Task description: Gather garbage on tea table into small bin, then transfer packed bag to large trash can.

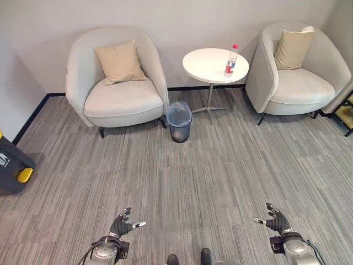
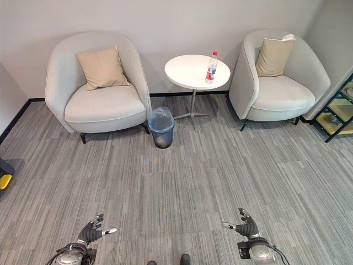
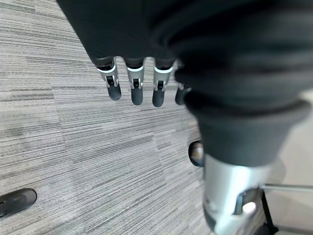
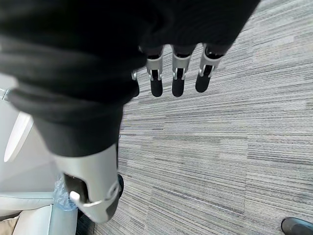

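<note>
A clear plastic bottle (image 1: 231, 61) with a red cap and red label stands upright on the round white tea table (image 1: 207, 67) at the far side of the room. Beside the table's foot, on the carpet, is a small dark bin (image 1: 179, 122) lined with a bluish bag. My left hand (image 1: 121, 226) hovers low at the near left over bare carpet, fingers straight and spread, holding nothing. At the near right my right hand (image 1: 277, 221) is likewise open and empty. Both hands are far from the table and the bin.
Two pale grey armchairs (image 1: 116, 94) (image 1: 295, 83), each with a beige cushion, flank the table against the wall. A dark object with a yellow part (image 1: 12, 165) sits at the left edge. A shelf frame (image 2: 337, 113) shows at the far right.
</note>
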Tool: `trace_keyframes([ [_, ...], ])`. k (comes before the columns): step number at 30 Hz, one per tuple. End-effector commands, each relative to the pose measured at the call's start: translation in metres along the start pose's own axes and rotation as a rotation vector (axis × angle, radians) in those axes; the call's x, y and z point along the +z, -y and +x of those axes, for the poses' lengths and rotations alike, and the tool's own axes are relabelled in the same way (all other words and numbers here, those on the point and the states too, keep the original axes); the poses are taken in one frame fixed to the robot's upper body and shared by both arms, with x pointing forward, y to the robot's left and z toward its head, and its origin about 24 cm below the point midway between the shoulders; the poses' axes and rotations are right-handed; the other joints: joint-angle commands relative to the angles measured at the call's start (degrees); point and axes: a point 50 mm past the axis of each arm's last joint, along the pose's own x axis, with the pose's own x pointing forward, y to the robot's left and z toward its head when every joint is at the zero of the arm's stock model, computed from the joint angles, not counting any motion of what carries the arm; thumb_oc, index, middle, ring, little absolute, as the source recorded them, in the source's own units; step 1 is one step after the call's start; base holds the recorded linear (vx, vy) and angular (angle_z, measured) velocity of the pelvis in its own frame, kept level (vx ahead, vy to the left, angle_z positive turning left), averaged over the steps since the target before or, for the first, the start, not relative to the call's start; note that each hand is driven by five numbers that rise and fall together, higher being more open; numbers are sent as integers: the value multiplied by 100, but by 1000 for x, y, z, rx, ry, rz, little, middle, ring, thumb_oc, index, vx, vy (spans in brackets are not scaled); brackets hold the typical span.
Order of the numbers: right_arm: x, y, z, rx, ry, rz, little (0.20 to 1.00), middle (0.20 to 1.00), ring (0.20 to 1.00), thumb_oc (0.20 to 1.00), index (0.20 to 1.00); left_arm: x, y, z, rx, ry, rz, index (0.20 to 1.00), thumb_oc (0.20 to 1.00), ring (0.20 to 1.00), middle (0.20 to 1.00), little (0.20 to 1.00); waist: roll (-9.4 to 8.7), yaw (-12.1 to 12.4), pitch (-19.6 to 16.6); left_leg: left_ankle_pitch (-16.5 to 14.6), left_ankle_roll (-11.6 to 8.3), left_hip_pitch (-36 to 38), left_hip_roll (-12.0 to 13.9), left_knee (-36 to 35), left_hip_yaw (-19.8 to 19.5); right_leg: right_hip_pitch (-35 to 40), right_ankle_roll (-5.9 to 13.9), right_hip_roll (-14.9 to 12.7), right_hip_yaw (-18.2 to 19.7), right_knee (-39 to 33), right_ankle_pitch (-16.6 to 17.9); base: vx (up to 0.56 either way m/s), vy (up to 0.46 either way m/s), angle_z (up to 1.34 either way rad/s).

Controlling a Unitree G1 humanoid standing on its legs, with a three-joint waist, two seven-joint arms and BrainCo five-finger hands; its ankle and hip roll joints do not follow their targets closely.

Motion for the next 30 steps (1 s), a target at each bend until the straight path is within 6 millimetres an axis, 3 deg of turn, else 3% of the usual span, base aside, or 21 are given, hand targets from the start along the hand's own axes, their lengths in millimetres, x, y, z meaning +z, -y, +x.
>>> trace_keyframes([
  [1,12,5,4,-42,55,61,1000,1000,1000,1000,1000,15,-14,4,63,68,1,1000,1000,1000,1000,1000,-105,-95,-192,-581,-425,-70,177,91,-131,190,581,-449,-33,232,-936,0,0,0],
  [17,13,1,11,-49,8,118,1000,1000,1000,1000,1000,30,-11,8,60,117,-27,1000,1000,1000,1000,1000,-142,-65,59,-896,-221,-643,43,800,21,-346,728,-617,250,645,-870,-3,47,-11],
  [19,16,0,12,-48,17,120,1000,1000,1000,1000,1000,33,-13,8,64,131,-30,1000,1000,1000,1000,1000,-141,-49,109,-941,-158,-722,1,832,15,-579,774,-629,293,930,-895,20,118,-18],
  [21,23,-1,15,-43,31,122,1000,1000,1000,1000,1000,38,-17,9,86,145,-37,1000,1000,1000,1000,1000,-85,-70,292,-1038,-67,-695,-6,872,61,-1152,941,-632,310,1843,-872,36,126,-29],
  [23,26,-3,15,-34,45,121,1000,1000,1000,1000,1000,37,-17,9,94,140,-51,1000,1000,1000,1000,1000,-74,-75,366,-1129,-51,-558,-27,855,98,-1359,927,-665,200,1986,-811,134,27,-36],
  [30,32,-4,17,-15,57,88,1000,1000,1000,1000,1000,38,-17,11,103,137,-73,1000,1000,1000,1000,1000,-28,-191,556,-1350,-204,76,2,617,117,-1982,908,-866,-675,1020,-317,255,-120,-33],
])
